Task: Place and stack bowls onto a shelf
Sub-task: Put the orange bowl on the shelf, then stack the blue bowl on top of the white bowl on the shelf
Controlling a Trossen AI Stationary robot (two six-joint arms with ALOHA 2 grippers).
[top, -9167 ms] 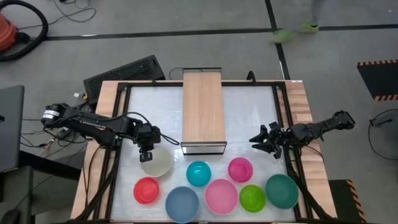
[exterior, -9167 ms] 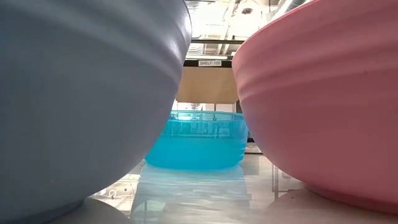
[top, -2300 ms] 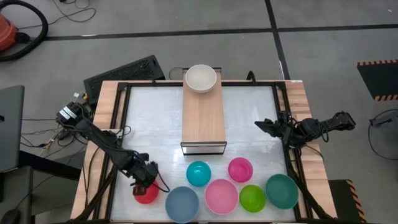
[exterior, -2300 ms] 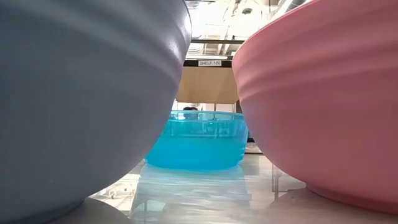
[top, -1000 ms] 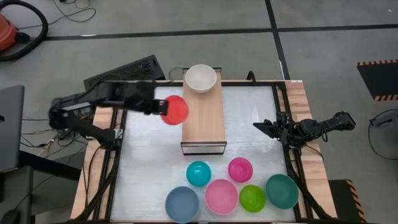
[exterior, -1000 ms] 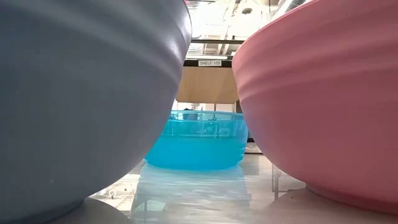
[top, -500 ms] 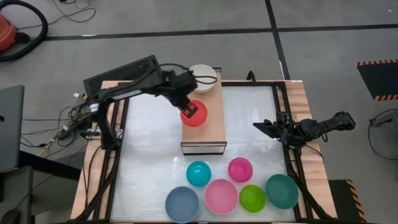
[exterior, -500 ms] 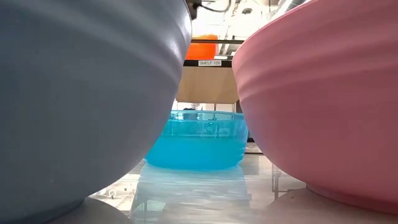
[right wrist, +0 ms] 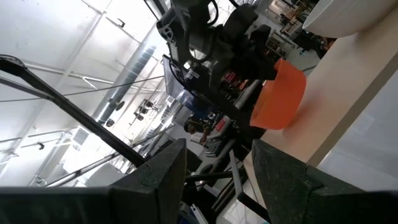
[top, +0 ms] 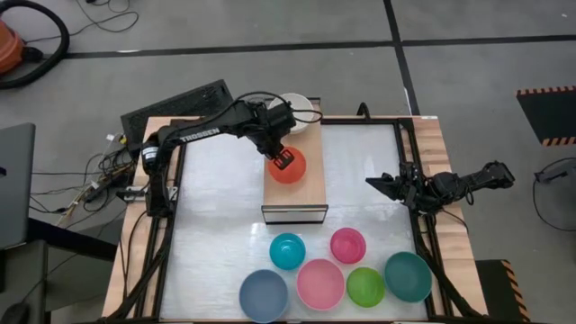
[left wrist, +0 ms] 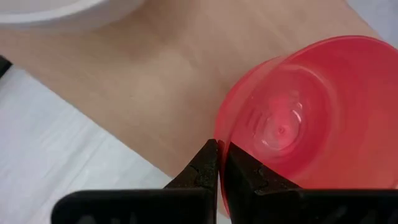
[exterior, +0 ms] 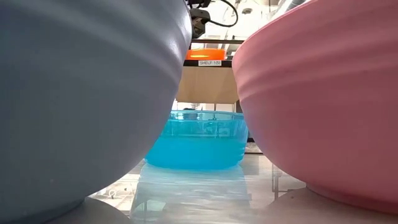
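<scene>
Shelf [top: 294, 193], front label "SHELF 100": left gripper [top: 281, 159], arm lettered TROSSEN, pinched on red bowl [top: 290, 167] rim; right gripper [top: 385, 187] partly spread, empty.

Bright, even light from above; soft, short shadows.
The white table [top: 225, 207] shines with a mild glare. In the low view the grey-blue bowl [exterior: 87, 106] and pink bowl [exterior: 323, 106] are very near and blurred, while the cyan bowl [exterior: 198, 140] farther off looks sharper.
</scene>
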